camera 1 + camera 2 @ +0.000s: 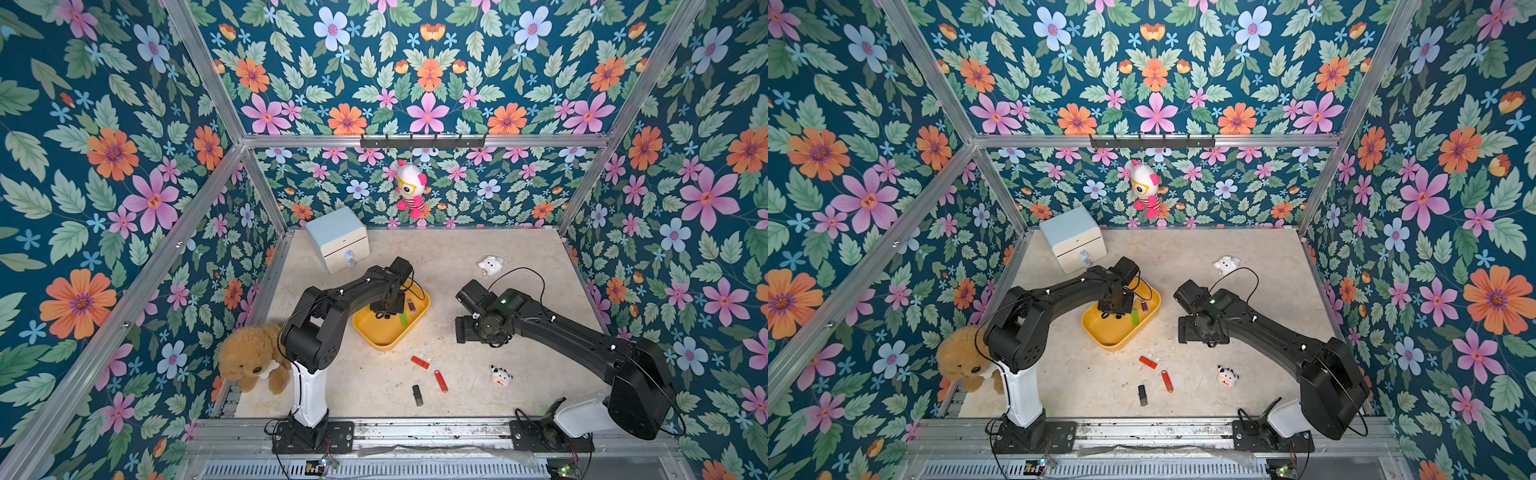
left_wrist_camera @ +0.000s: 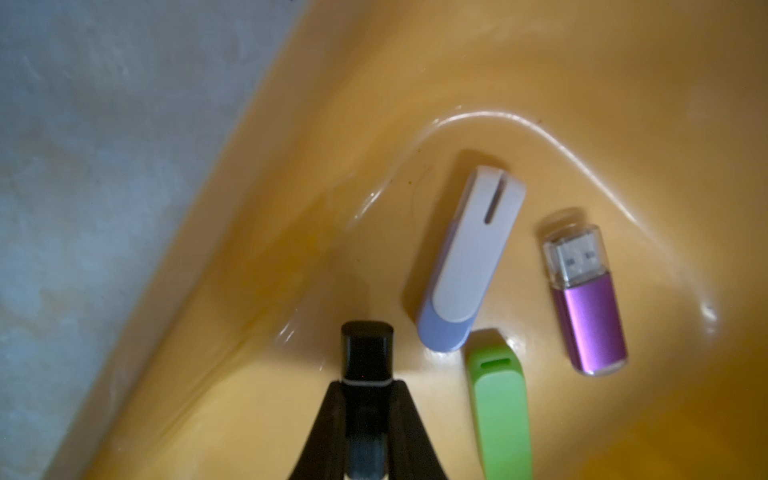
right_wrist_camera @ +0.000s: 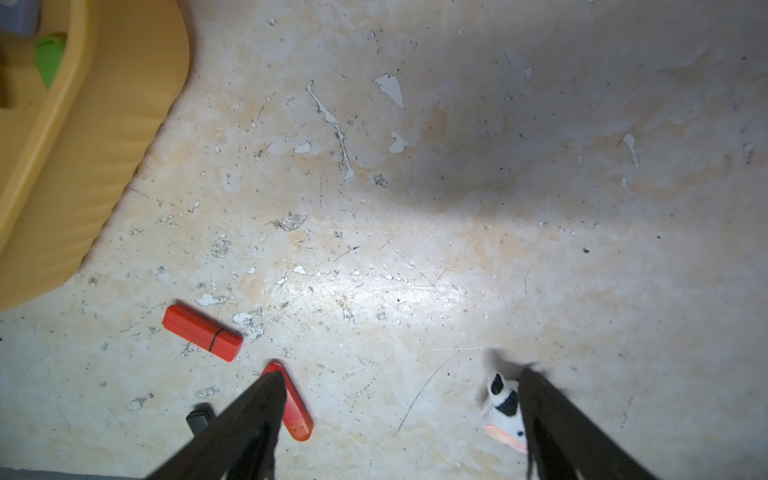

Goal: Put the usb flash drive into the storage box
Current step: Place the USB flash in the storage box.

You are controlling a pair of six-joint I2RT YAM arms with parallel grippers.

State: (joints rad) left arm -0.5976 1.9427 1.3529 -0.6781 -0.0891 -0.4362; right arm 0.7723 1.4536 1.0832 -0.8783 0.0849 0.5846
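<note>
Low-centre in the left wrist view, the left gripper (image 2: 368, 384) pinches a black usb flash drive (image 2: 367, 353) inside the yellow storage box (image 2: 291, 187), where a skewed release could knock the neighbouring green drive (image 2: 498, 399); the right gripper (image 3: 399, 376) gapes empty above the table (image 3: 415, 208).

The storage box (image 2: 332, 124) is glossy yellow plastic. The table (image 3: 457, 187) looks matt, scratched and chipped. The purple flash drive (image 2: 590, 328) looks metallic.
</note>
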